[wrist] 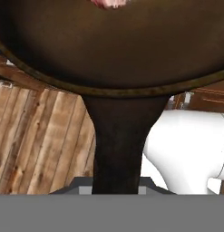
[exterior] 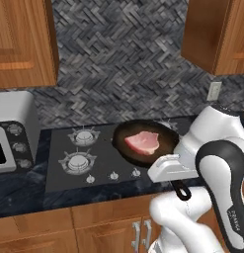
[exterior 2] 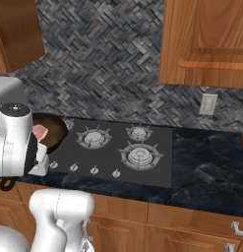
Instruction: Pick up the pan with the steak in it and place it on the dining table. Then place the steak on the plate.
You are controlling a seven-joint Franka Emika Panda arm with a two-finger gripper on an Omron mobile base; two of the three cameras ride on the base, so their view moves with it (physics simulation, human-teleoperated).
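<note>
Currently my gripper (exterior: 169, 167) is clamped on the handle of the pan (exterior: 143, 143), black, round; the pink steak (exterior: 142, 142) lies flat inside, above the stove (exterior: 94, 158).

Pan (exterior: 143, 143): small round black skillet, roughly level, at right side of stovetop; short handle with end loop points toward camera in left base view. Steak (exterior: 142, 142): flat pink slab, paler edge, lying inside pan near centre.
</note>
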